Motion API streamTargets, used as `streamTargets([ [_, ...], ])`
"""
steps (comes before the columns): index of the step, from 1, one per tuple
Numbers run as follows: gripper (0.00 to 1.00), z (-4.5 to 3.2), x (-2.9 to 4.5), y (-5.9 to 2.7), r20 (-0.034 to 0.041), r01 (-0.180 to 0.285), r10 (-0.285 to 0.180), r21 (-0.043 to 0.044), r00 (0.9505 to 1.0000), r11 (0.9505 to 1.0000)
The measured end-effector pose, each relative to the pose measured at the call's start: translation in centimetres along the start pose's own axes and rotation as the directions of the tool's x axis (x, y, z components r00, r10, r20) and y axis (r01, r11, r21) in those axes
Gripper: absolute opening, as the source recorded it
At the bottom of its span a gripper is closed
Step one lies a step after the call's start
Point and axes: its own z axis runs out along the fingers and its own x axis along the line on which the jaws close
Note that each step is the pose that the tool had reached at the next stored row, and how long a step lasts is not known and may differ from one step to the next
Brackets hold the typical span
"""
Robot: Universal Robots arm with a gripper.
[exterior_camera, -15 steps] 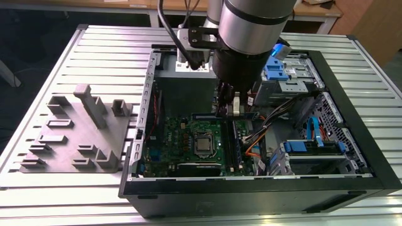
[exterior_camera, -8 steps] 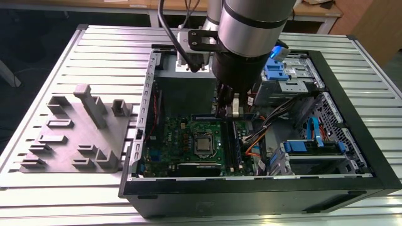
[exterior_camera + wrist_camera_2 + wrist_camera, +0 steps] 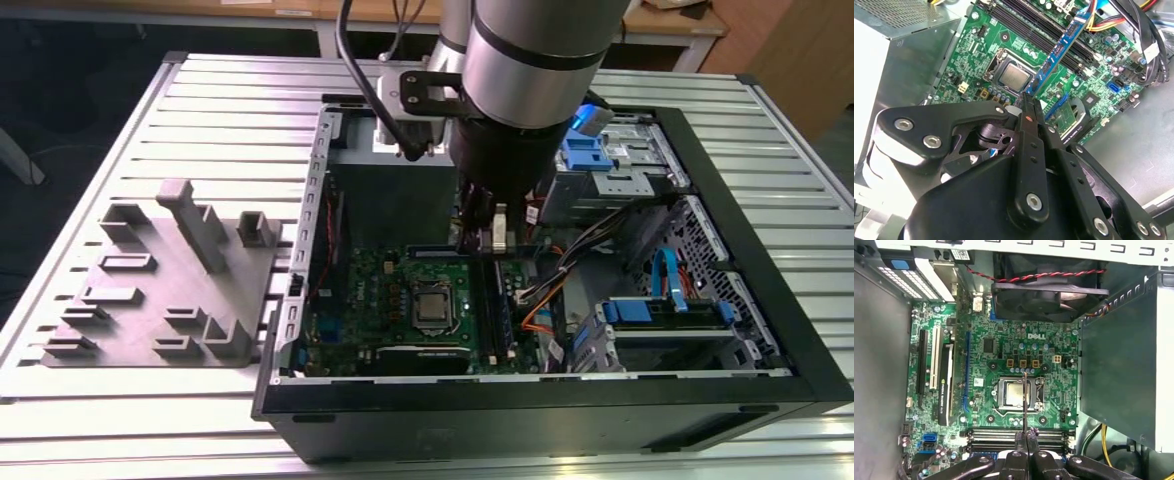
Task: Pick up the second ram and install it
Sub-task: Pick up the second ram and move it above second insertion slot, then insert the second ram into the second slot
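- On the exterior view's left of the computer case (image 3: pixel 534 425), dark floor (image 3: pixel 54 110) shows past the edge of a ribbed metal table (image 3: pixel 240 90). A grey moulded fixture (image 3: pixel 160 290) lies on the table just beside the case's wall.
- Behind the case, a wooden desk (image 3: pixel 267 12) runs along the back of the room.
- Inside the case, the grey power supply (image 3: pixel 394 195) sits at the far end, and the green motherboard (image 3: pixel 387 300) lies flat on the case's bottom.
- Into the middle of the case the arm (image 3: pixel 534 60) reaches down. Its gripper (image 3: pixel 1024 102) is pinched narrow on the second ram (image 3: pixel 1060 47).
- The ram sticks out past the fingertips, edge-on over the motherboard near the black memory sockets (image 3: pixel 989 433); whether it touches them cannot be told.
- Along the case's side on the exterior view's right, drive cages with blue tabs (image 3: pixel 667 310) stand among loose cables (image 3: pixel 587 250).
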Motion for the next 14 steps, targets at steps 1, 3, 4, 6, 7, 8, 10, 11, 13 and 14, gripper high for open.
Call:
streamTargets([
  [1, 0.08, 0.04, 0.00, 0.00, 0.0000, 0.000, 0.000, 0.0000, 1.0000, 1.0000],
  [3, 0.08, 0.08, 0.00, 0.00, 0.0000, 0.000, 0.000, 0.0000, 1.0000, 1.0000],
  [4, 0.08, 0.09, 0.01, 0.00, 0.0000, 0.000, 0.000, -0.0001, 1.0000, 1.0000],
  [6, 0.08, 0.10, 0.01, -0.01, 0.0000, 0.000, 0.000, 0.0000, 1.0000, 1.0000],
  [7, 0.08, 0.10, 0.01, -0.01, 0.0000, 0.000, 0.000, 0.0000, 1.0000, 1.0000],
  [8, 0.08, 0.10, 0.01, -0.01, 0.0000, 0.000, 0.000, 0.0000, 1.0000, 1.0000],
  [10, 0.08, 0.10, 0.01, -0.01, -0.0001, 0.000, 0.000, 0.0000, 1.0000, 1.0000],
  [11, 0.08, 0.10, 0.01, -0.01, 0.0000, 0.000, 0.000, 0.0000, 1.0000, 1.0000],
  [13, 0.08, 0.11, 0.01, 0.00, 0.0000, 0.000, 0.000, 0.0000, 1.0000, 1.0000],
  [14, 0.08, 0.11, 0.01, -0.01, 0.0000, 0.000, 0.000, 0.0000, 1.0000, 1.0000],
])
